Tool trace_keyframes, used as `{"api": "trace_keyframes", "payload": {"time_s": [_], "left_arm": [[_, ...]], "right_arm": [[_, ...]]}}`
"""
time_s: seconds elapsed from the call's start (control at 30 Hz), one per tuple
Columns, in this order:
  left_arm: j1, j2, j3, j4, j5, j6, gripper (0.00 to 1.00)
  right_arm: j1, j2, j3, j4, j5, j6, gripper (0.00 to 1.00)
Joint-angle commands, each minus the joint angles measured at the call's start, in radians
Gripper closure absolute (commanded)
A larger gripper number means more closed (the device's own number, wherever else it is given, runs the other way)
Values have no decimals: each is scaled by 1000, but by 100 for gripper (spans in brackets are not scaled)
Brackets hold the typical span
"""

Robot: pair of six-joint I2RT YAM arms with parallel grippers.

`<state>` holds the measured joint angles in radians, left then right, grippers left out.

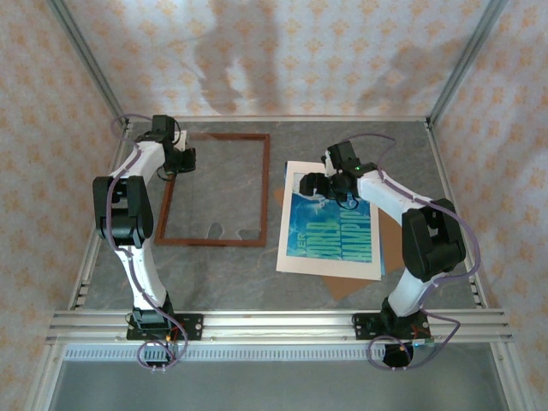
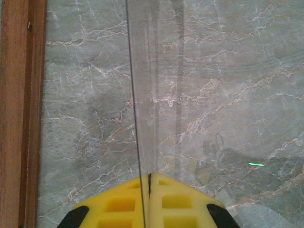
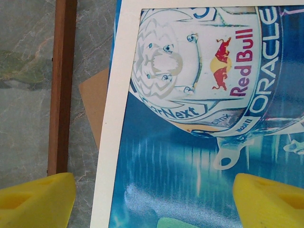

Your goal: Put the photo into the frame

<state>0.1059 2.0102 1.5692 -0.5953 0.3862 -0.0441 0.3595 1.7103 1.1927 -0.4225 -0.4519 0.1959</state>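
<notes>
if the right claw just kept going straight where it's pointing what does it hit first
Most likely the photo: the open right claw points down at its blue area, just inside the cream mat border. The gap above it is unclear.

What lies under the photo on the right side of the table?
A brown backing board sticks out from beneath the photo at its left and near edges. The rest of the board is covered by the photo and cream mat.
</notes>
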Motion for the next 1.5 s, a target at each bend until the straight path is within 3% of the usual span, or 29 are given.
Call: {"api": "trace_keyframes", "payload": {"time_s": [0.0,0.87,1.47], "left_arm": [[8,14,4,-17,16,0,91],[7,79,62,-67,-33,-18,24],[7,85,75,-82,-119,-31,10]], "right_arm": [[9,9,34,-16,5,-18,14],[15,15,30,-18,13,-19,14],[17,9,29,-21,22,-22,14]]}}
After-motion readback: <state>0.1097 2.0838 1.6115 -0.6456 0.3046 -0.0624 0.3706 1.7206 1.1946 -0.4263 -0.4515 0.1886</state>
